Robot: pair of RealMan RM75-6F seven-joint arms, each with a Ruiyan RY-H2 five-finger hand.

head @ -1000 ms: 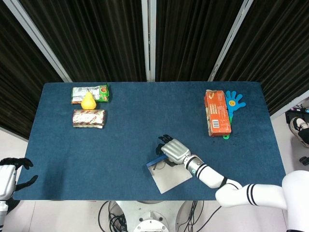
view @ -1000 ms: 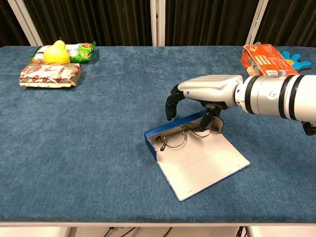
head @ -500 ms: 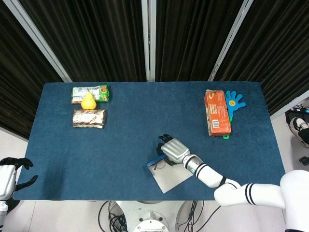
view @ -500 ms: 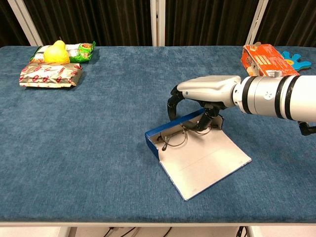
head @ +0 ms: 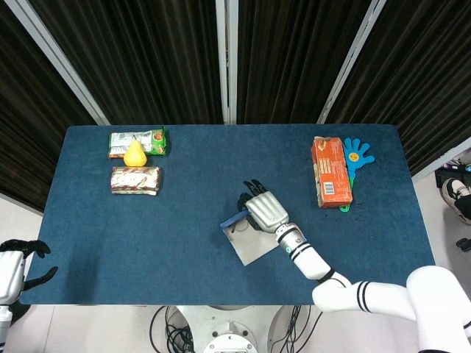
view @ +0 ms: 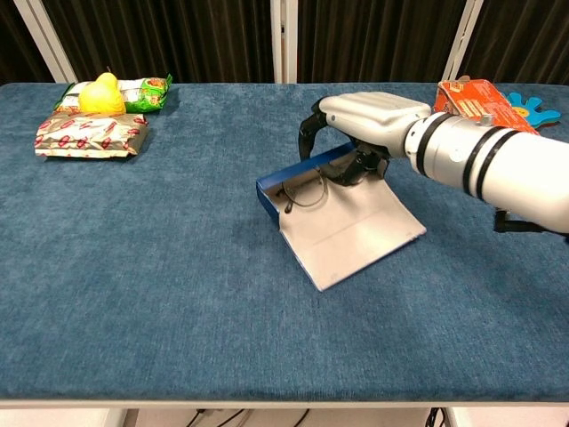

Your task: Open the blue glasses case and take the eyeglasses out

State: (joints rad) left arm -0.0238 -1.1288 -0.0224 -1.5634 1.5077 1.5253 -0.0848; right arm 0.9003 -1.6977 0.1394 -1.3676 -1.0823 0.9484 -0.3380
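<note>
From the head view, the blue glasses case lies open near the middle of the blue-covered bench, its pale grey lid flap spread flat toward the robot, and the right hand sits over the far blue tray with dark fingers curled down past the far wall; the thin-framed eyeglasses show only as a faint dark line in the tray. The left hand hangs off the bench's near left corner, fingers apart and holding nothing. A yellow pear-shaped toy, two snack packets, an orange carton and a blue hand-shaped toy lie well apart from the work. From the chest view, the right hand arches over the case, fingertips dropped behind the far wall and the thumb side reaching in at the right end of the wire-rimmed eyeglasses, which rest in the tray against the blue wall. Whether the frame is truly pinched I cannot tell; the contact is hidden under the palm. To do this step well, it seems wise to close on the bridge or the temple hinge rather than a lens, confirm the grip, then lift straight up so the frame clears the wall without dragging the light case along; the idle left hand could steady the lid.
</note>
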